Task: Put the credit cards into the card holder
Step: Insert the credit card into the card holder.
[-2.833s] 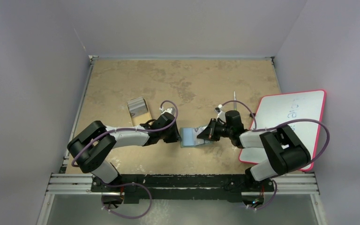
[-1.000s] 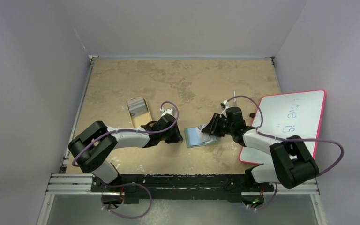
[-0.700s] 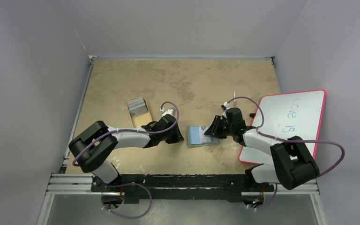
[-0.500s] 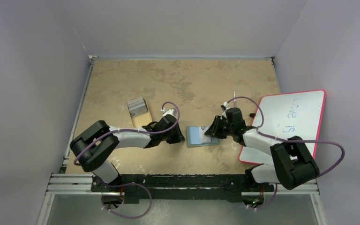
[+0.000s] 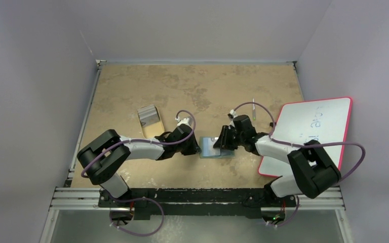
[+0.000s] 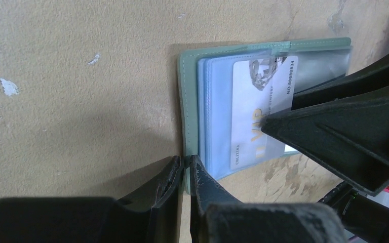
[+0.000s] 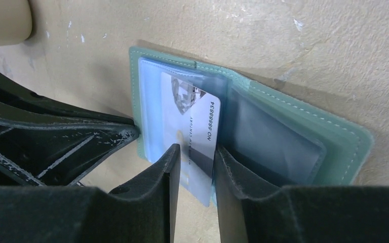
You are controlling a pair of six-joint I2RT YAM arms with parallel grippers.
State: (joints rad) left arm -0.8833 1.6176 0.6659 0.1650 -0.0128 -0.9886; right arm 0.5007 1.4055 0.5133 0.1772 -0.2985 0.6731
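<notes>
Now the card holder (image 7: 347, 152) lies open and flat on the surface (image 5: 197, 86), at the middle of the top view between the two arms, its grey-green cover down and its clear bluish pockets facing up. The left end effector (image 6: 184, 169) comes in from the left, its fingers nearly together and clenched on the thin left edge of the cover. The right end effector (image 7: 195, 161) reaches in from the right and has its parting fingers around the edge of a pale credit card (image 7: 190, 111) with a number printed along one side. The card's far part lies over the left-hand pockets; whether it sits inside a sleeve I cannot tell. A tan tray (image 5: 155, 130) holding more cards (image 5: 148, 114) stands up and left of the holder, well apart from it. A pink-edged whiteboard (image 5: 314, 126) lies at the right edge of the surface.
</notes>
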